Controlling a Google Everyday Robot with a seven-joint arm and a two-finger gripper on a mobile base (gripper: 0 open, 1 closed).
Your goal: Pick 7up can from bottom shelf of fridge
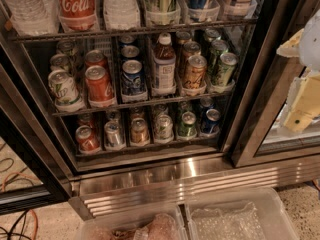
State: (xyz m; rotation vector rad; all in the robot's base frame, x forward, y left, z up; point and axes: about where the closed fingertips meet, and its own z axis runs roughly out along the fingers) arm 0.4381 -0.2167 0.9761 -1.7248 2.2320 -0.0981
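Fridge (176, 176) door stood open, seen from above and in front.

- Bottom shelf (150, 147) lay just toward 6 o'clock from centre. It had six lanes with a can at the front of each.
- Front row from the 9 o'clock side: red can (87, 139), silver can (114, 134), gold can (139, 131), 7up can (163, 126), green can (187, 124), blue can (210, 121).
- The 7up can stood upright in the fourth lane, touching nothing but its clear tray. More cans sat behind it, dim.
- Gripper (285, 86) hung at 3 o'clock by the frame edge, outside the fridge and well apart from the 7up can.
- Its two pale fingers (303, 105) were spread wide, one toward 2 o'clock and one toward 4. Nothing was between them.
- The middle rack at 12 o'clock from the cans held a tall bottle (163, 64) among more cans.
- A cola bottle (76, 4) stood on the rack above, toward 11 o'clock.
- Two clear bins (241, 215) sat on the floor at 6 o'clock.
- An orange cable (21, 178) lay at 8 o'clock.
- A neighbouring cooler (290, 143) stood at 4 o'clock.
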